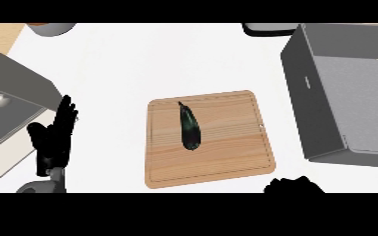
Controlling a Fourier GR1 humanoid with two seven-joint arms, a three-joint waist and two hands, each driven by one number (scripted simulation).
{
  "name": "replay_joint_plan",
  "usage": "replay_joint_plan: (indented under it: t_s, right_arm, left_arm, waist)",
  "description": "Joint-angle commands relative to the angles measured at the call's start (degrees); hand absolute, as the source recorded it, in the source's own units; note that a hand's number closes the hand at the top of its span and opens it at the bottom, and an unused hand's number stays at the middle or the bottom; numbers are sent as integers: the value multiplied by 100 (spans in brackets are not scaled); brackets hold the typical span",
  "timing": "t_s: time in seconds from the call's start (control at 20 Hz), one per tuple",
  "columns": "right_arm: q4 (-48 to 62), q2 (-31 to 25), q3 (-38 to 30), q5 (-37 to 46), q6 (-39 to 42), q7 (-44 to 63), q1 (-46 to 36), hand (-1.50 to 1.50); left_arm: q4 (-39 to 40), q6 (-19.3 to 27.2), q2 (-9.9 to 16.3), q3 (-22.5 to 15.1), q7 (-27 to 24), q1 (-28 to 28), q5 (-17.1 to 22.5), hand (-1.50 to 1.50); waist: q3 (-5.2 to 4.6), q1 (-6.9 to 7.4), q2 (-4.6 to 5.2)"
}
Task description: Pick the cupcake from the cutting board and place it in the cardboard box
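Fingers of the left hand (53, 139) straight and empty; right hand's (294, 185) unclear.

A single head view looks steeply down on the white surface (133, 60) from above the robot's own side, facing away from its body. The forearms enter at the lower edge: the left hand (53, 137) at lower left, its fingers (66, 111) pointing up the frame, and the right hand (294, 185) barely in at the bottom. The cutting board (221, 145) lies between the two hands, near mid-frame.
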Motion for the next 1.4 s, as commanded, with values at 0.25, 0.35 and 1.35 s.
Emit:
replay_joint_plan:
  t_s: [0.25,0.35,1.35]
  right_arm:
    - [-2702,-2046,-1691,-1325,-879,-452,1493,150]
    - [-2745,-2173,-2212,-1784,-1124,-521,1765,150]
    - [1132,-2347,-5658,-5807,354,-3369,738,150]
  left_arm:
    - [-63,137,-61,28,47,106,-35,0]
    - [-182,-20,30,69,96,122,72,0]
    - [108,-126,-182,-210,52,-414,-186,0]
  waist:
    - [8,-165,18]
    - [17,-77,37]
    - [13,630,188]
